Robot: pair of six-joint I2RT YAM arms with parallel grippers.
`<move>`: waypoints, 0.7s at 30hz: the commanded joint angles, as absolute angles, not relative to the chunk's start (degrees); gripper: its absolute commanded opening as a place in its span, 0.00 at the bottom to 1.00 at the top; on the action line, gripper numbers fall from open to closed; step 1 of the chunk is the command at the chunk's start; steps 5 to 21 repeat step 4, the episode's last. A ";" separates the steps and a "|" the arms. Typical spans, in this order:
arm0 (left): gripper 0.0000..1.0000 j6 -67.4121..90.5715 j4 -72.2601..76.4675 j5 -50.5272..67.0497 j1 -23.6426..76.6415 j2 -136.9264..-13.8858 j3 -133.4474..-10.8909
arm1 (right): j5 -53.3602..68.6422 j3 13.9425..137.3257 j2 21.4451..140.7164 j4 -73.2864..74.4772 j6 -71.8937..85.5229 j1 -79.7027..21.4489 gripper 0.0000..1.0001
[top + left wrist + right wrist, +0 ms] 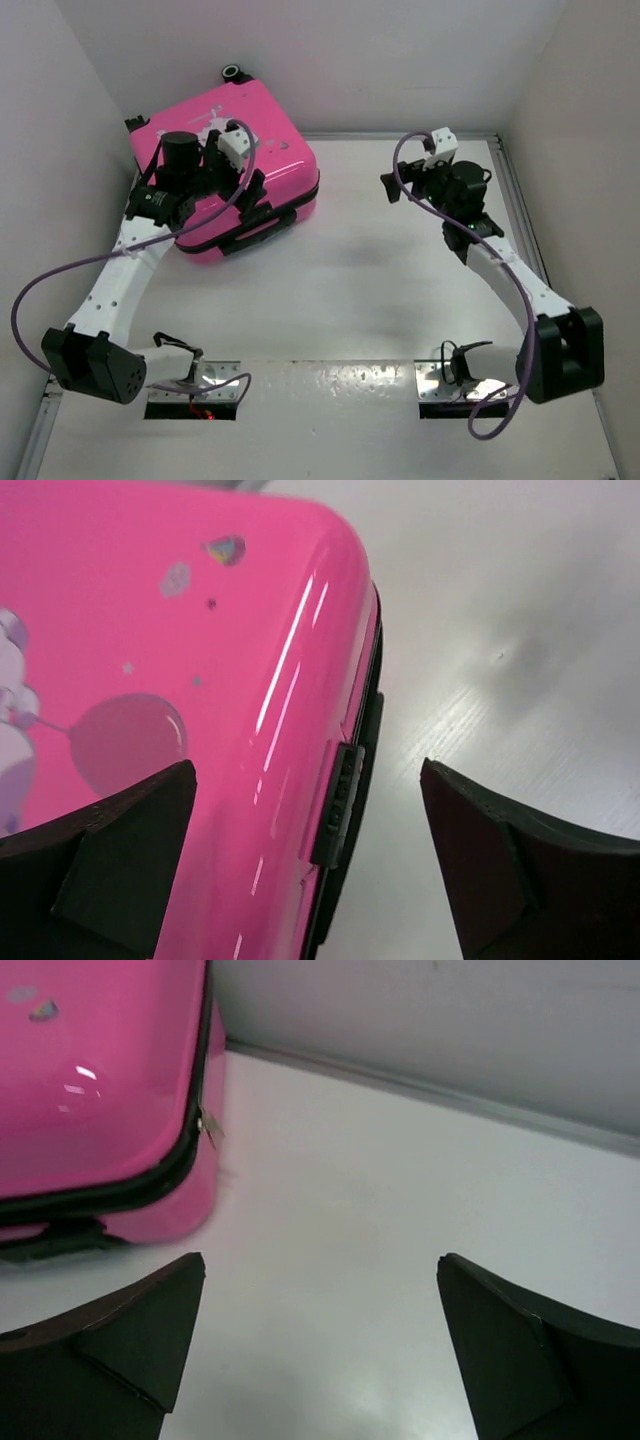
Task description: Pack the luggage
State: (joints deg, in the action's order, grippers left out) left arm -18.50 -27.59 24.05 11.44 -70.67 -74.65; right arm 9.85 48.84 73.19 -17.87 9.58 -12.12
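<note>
The luggage (282, 165) is a hot-pink hard-shell suitcase lying flat and zipped shut in the table's far left corner. My left gripper (252, 200) hangs open over its near right edge. In the left wrist view the left gripper (308, 770) straddles that edge of the luggage (150, 630), with one finger (120, 860) over the pink shell, the other over bare table and a black side handle (340, 802) between them. My right gripper (392, 186) stands open above the bare table, to the right of the case. Nothing lies within the right gripper (322, 1260), and the luggage (100, 1070) and its zipper pull (208, 1128) show beyond.
White walls close in the table on the left, back and right (400, 60). A black wheel (232, 72) of the case sticks up against the back wall. Purple cables (60, 275) loop from both arms. Metal base plates (440, 380) sit at the near edge.
</note>
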 commanded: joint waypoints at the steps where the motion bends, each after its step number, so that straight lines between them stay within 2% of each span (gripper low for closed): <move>1: 1.00 -12.75 -27.52 24.42 9.24 -72.16 -71.11 | 5.73 46.32 70.23 -5.98 7.64 -12.39 0.99; 4: 1.00 -11.43 -26.19 24.96 7.91 -72.16 -69.43 | 3.17 46.67 67.33 -3.87 7.29 -13.27 0.99; 21: 1.00 -11.43 -26.19 24.96 7.91 -72.16 -69.43 | 3.17 46.67 67.33 -3.87 7.29 -13.27 0.99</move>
